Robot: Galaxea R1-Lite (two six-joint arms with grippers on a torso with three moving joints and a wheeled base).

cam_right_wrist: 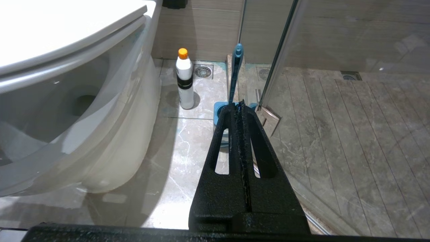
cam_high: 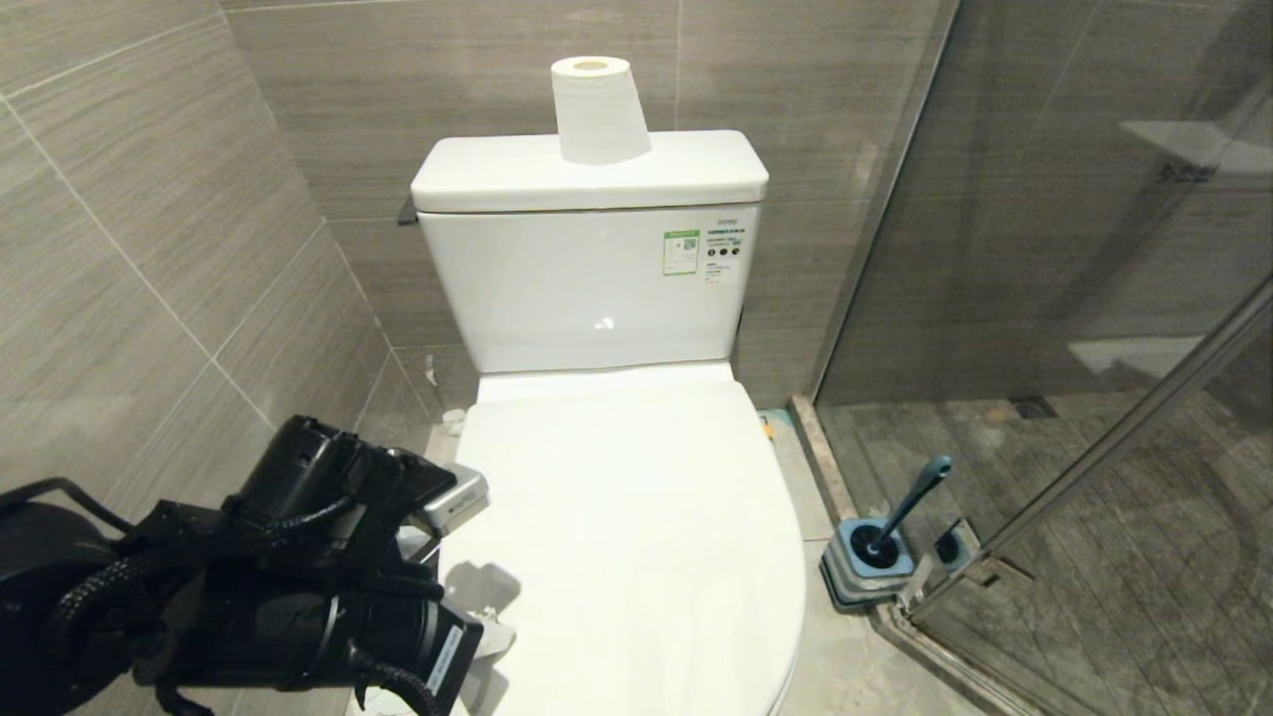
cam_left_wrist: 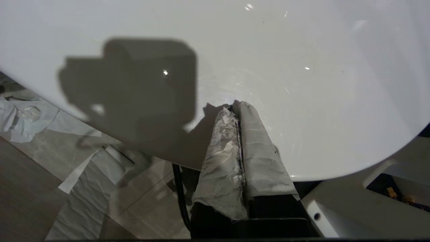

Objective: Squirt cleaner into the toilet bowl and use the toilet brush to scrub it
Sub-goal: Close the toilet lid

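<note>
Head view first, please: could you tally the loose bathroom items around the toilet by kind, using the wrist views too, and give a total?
Toilet paper roll on the tank: 1
Toilet brush in its holder: 1
Brush holder: 1
Cleaner bottle on the floor beside the toilet bowl: 1
Total: 4

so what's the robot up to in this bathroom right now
The robot's left gripper, jaws shut and wrapped in grey tape, sits at the closed white plastic lid of the white ceramic toilet, holding nothing. The right gripper hangs low beside the bowl, also shut and empty. The small white cleaner bottle with an orange cap stands on the floor, and the teal-blue toilet brush rests in its square holder. Cleaning has not begun.
</note>
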